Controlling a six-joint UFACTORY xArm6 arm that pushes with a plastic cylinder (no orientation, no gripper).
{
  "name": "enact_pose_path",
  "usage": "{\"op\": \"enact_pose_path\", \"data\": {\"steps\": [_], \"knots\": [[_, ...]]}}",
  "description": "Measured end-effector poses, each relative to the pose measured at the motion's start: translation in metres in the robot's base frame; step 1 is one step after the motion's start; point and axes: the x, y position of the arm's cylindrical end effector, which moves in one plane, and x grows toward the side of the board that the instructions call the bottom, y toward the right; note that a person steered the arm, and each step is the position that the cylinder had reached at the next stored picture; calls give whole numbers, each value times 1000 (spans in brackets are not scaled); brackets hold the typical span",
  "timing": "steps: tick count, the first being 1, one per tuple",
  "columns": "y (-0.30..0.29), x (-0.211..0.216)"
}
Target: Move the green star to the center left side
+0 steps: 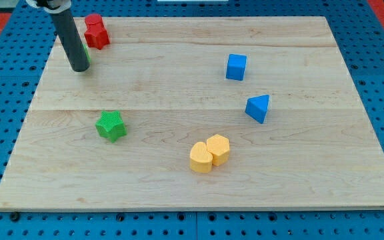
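Observation:
The green star (111, 125) lies on the wooden board (199, 180), left of the middle and a little below it. My tip (79, 67) rests on the board near the view's top left, well above the star and slightly to its left. A sliver of another green block (86, 52) shows just behind the rod, mostly hidden by it.
A red block (96, 31) sits at the top left, right of the rod. A blue cube (236, 67) and a blue triangular block (258, 108) lie right of centre. Two yellow blocks (209, 153) touch each other at the lower middle.

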Motion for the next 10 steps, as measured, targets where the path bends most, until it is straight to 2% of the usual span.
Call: {"op": "enact_pose_path", "data": {"steps": [1,3,5,6,7,8,9,10], "knots": [[-6,9],[2,-41],[185,76],[229,126],[157,159],[45,129],[-8,83],[14,99]]}}
